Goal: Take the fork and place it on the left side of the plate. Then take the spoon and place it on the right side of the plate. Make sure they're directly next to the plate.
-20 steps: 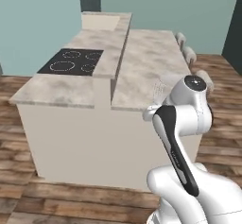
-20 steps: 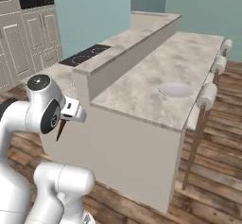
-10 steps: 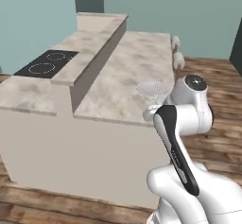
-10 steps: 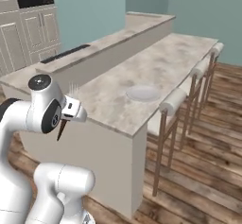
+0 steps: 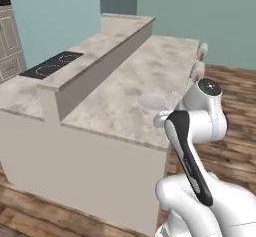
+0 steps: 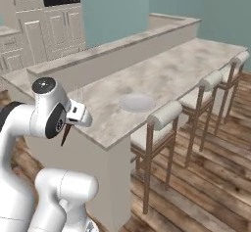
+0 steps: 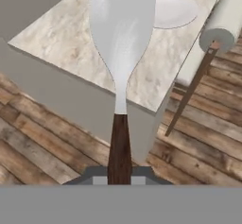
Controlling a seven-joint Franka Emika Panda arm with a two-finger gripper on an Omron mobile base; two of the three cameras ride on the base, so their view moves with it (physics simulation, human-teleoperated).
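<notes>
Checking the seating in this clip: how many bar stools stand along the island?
3, in a row along the island's right edge in the right base view: nearest, middle, farthest. More may be hidden beyond the frame.

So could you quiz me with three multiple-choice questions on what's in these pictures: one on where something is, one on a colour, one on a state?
1. Where is the plate?
A. on the stools
B. on the lower counter top
C. on the floor

2. What colour is the fork's handle?
A. dark brown
B. bright red
C. white

3. What is the gripper doing?
A. hanging open
B. shut on the fork
C. shut on the plate

Answers: 1 B, the plate lies on the marbled counter near its stool-side edge. 2 A, the hand view shows a dark brown handle below silvery tines. 3 B, the fork stands out of the gripper, off the counter.
</notes>
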